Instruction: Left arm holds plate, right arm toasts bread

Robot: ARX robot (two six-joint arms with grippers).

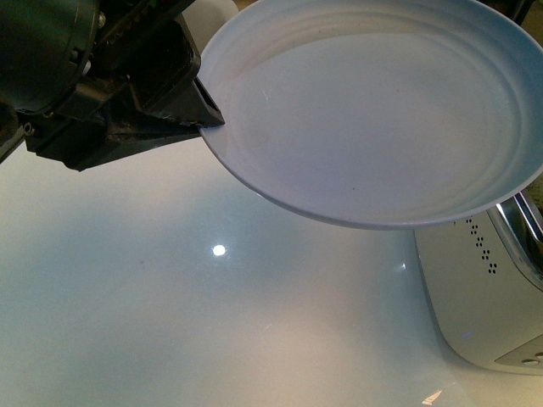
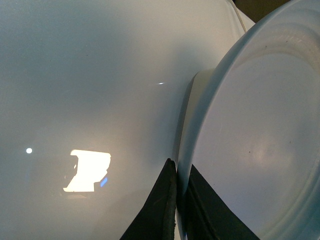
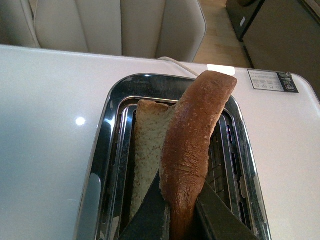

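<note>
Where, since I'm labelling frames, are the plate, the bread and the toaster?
plate (image 1: 382, 110): front view, bare inner face.
bread (image 3: 192, 145): right wrist view, brown crust.
toaster (image 3: 105, 150): right wrist view, chrome top rim.

The plate (image 1: 382, 110) is round, shallow and pale bluish-white, with faint rings inside its rim and a few dark specks. It is held in the air above the desk (image 1: 170, 322), tilted, its bare inside facing the front camera. The black wedge-tipped left tool (image 1: 208, 114) pinches its rim, one jaw on each face. The bread (image 3: 192, 145), tan and speckled with a dark brown crust, stands on edge and leans in the toaster (image 3: 112, 110) slot. The right tool (image 3: 182, 220) grips its crust edge.
</note>
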